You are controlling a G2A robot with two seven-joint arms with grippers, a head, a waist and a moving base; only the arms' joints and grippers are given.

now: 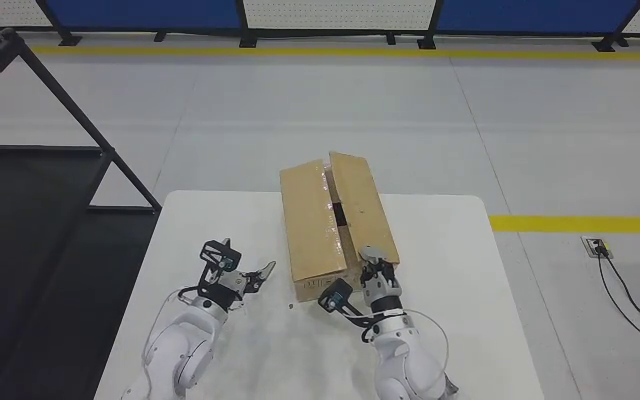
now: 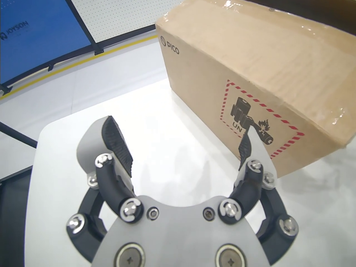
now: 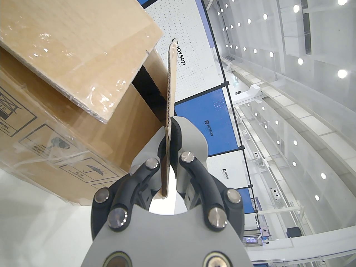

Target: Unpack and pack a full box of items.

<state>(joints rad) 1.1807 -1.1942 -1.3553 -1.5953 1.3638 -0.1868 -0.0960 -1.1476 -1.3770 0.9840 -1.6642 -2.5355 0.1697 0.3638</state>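
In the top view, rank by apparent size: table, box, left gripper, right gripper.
1. Table
2. Box
3. Left gripper and right gripper, shut on a flap: these look alike, so unranked.

I find the left arm (image 1: 185,340) bent at the elbow and held low, wrist angled forward. The left pincer (image 2: 179,129) stands wide apart, ribbed pads bare, gripping nothing. The right arm (image 1: 405,355) extends forward, wrist tipped upward. The right pincer (image 3: 168,137) is clamped tight on a cardboard flap (image 3: 172,84), held edge-on between both pads.
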